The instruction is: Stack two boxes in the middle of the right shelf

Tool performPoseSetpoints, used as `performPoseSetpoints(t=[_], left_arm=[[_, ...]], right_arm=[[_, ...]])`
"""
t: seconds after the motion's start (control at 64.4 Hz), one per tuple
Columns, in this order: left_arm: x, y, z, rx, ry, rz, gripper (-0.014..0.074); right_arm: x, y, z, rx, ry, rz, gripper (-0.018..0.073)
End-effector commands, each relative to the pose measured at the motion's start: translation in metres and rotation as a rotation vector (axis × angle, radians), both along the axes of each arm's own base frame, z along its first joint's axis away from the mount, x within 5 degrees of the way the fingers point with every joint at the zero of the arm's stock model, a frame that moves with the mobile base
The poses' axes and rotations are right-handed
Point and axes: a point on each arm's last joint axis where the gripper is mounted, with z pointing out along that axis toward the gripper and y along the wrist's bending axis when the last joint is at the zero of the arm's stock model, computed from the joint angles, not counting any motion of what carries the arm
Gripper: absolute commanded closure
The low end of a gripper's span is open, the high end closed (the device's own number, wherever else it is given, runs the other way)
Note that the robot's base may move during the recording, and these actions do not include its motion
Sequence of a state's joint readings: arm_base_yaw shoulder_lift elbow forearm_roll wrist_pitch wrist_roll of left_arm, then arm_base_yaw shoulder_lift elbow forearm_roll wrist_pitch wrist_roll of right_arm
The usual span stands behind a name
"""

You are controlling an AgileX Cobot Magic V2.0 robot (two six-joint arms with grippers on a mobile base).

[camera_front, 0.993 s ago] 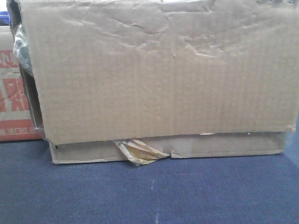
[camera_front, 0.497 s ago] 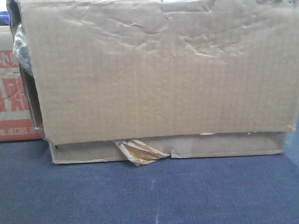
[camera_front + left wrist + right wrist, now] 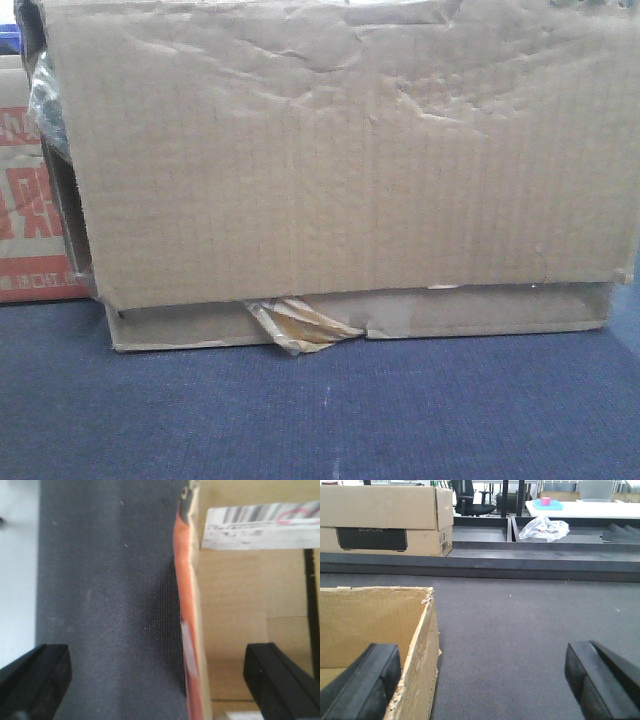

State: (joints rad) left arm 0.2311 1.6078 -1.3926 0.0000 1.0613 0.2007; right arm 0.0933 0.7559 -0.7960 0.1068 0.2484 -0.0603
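Presently, red-printed carton (image 3: 25, 215) far left (partly hidden), left gripper (image 3: 157, 680) spread wide astride an orange-edged wall (image 3: 187, 605), large wrinkled box (image 3: 340, 160) resting atop flat taped box (image 3: 480, 312) on blue bench (image 3: 320, 410), right gripper (image 3: 480, 685) likewise spread wide.

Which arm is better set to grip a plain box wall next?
Right, probably. The right gripper is open astride a torn wall of the plain brown box. The left gripper straddles an orange-faced wall, likely not a plain one.
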Motion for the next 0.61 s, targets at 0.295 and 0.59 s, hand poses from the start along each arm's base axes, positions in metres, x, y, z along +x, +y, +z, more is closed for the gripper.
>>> performPoseSetpoints(t=[0.295,0.59], left_arm=[[0.01,0.002,-0.0105,-0.013,0.005,-0.001,0.025],[0.0089,0.0017,-0.011,-0.019,0.017,0.005,0.0708]], right_arm=[[0.0004,-0.0002,0.004,-0.005,-0.024,-0.002,-0.001],[0.0004,-0.0002,0.004,-0.005,-0.024,-0.002,-0.001]])
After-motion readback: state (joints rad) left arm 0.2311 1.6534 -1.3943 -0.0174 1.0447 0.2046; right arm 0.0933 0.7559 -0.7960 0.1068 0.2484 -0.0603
